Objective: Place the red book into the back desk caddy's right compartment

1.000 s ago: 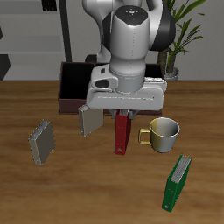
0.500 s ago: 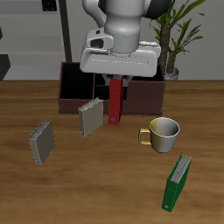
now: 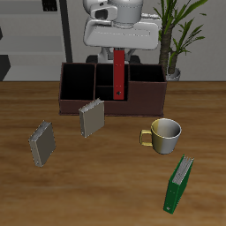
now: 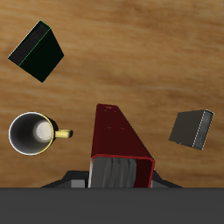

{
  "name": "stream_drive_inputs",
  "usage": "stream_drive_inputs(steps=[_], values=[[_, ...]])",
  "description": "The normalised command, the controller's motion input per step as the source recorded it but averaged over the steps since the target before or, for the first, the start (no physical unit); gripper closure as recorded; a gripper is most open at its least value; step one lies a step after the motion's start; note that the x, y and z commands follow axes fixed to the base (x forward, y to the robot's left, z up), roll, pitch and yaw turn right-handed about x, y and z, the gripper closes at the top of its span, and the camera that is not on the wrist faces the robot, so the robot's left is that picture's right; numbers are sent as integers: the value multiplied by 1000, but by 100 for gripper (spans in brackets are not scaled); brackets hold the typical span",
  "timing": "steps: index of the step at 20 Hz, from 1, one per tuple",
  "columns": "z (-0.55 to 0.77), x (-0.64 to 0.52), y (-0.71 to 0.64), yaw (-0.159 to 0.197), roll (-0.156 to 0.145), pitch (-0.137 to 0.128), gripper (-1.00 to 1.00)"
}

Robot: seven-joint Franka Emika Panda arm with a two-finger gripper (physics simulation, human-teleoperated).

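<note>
Standing nearest the table's front edge is the green book [image 3: 179, 184], upright and a little tilted, and it shows in the wrist view as well [image 4: 37, 52]. A little farther back sits the yellow mug [image 3: 164, 134], with its handle turned away from the green book; the wrist view looks down into its pale inside [image 4: 31, 133]. On the other side of the table stands one grey book [image 3: 41, 143], and a second grey book [image 3: 90, 117] stands farther back, just before the front wall of the back desk caddy [image 3: 79, 103]. The caddy is a long dark brown box with black-lined sections side by side. The red book [image 3: 118, 75] hangs upright above the table, in front of the middle part of the caddy in the exterior view, not in any compartment. The gripper [image 3: 118, 51] is clamped on the top edge of the red book, and the wrist view shows the book [image 4: 121, 140] reaching away from the fingers. Behind the caddy a potted plant [image 3: 175, 35] stands.
</note>
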Motion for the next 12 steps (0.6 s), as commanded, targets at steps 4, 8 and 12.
stream_drive_inputs(steps=[4,8,12], values=[[352,-558,114,30,-5,-30,100],[167,-520,166,44,33,-24,100],[69,-393,46,-20,-32,13,100]])
